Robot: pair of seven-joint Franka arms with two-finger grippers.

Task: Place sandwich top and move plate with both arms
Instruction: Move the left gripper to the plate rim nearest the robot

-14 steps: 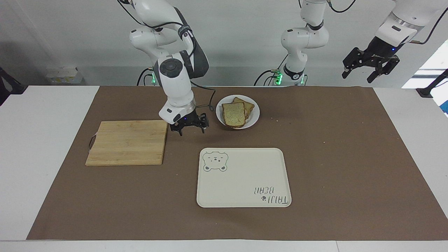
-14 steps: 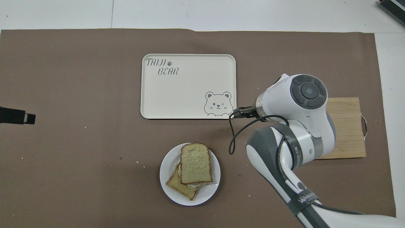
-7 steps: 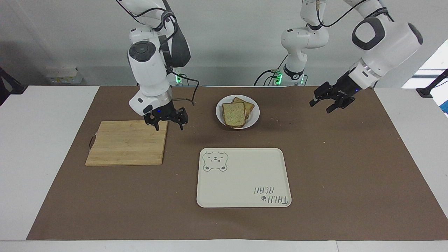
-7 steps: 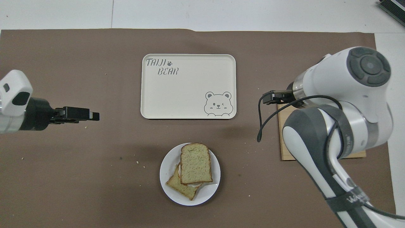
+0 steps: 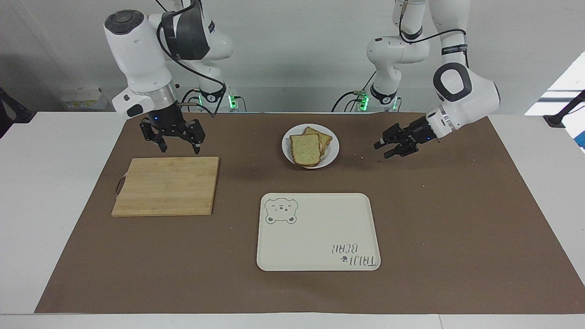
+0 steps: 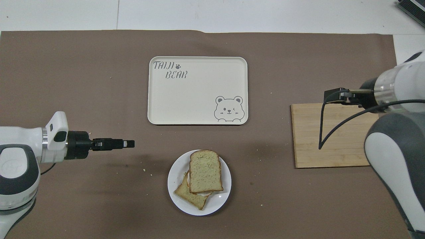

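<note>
Brown paper covers most of the white desk, and everything sits on it. The small white plate lies near the robots' edge of the paper, about midway between the two arms. On it the sandwich top, a pale slice with a thin brown crust, lies flat over a second slice that pokes out from under it on the side nearer the robots. Both slices stay within the plate's rim.

Farther from the robots than the plate is a cream rectangular tray with a bear drawing in one corner and lettering in another; it carries nothing. A wooden cutting board lies toward the right arm's end of the desk, well apart from the plate.

From where I stand, the left gripper hangs low over bare paper beside the plate, on the left arm's side, pointing toward it without touching it. Its fingers are a little apart and grip nothing. The right gripper hangs over the paper just at the far edge of the cutting board, pointing down, its fingers spread wide and empty.
</note>
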